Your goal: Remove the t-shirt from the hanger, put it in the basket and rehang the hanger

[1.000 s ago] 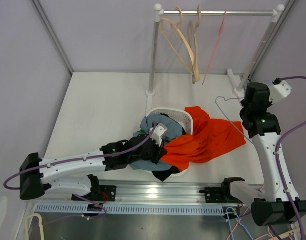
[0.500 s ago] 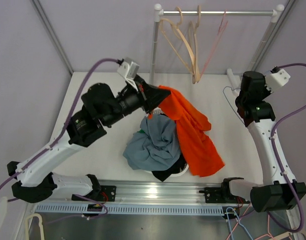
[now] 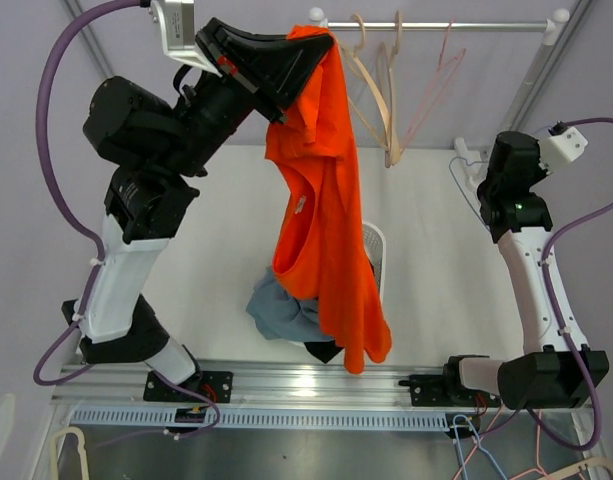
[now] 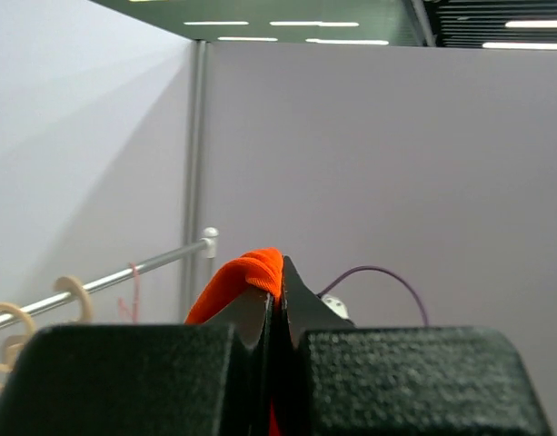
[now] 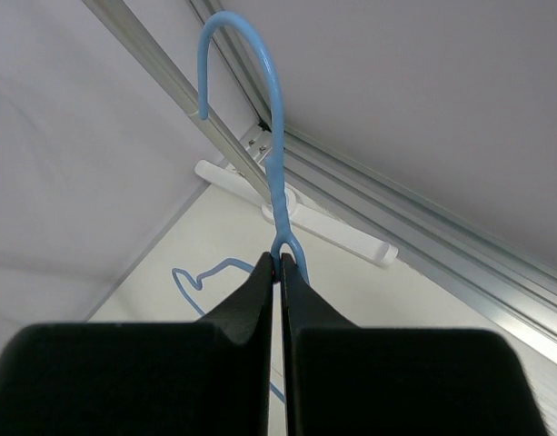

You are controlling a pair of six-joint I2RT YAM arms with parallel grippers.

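Note:
The orange t-shirt (image 3: 326,210) hangs full length from my left gripper (image 3: 314,42), which is raised high at the back and shut on a fold of the fabric (image 4: 246,272). Its lower hem dangles near the front rail. In the left wrist view the left gripper (image 4: 276,272) has its jaws pressed together on the cloth. The thin blue wire hanger (image 3: 458,178) is off to the right, apart from the shirt. My right gripper (image 3: 489,175) is shut on its neck, just below the hook (image 5: 260,82), as the right gripper (image 5: 280,262) shows in its own view.
A white basket (image 3: 376,245) with grey-blue clothing (image 3: 286,305) sits mid-table under the shirt. A clothes rack's rail (image 3: 456,25) crosses the back, carrying wooden hangers (image 3: 381,90) and a pink hanger (image 3: 431,90). The rack's white foot (image 5: 333,227) lies near the right gripper.
My left arm has swung up from the basket, lifting the orange t-shirt until it hangs free. The right gripper has kept the blue hanger, shifting slightly toward the back right.

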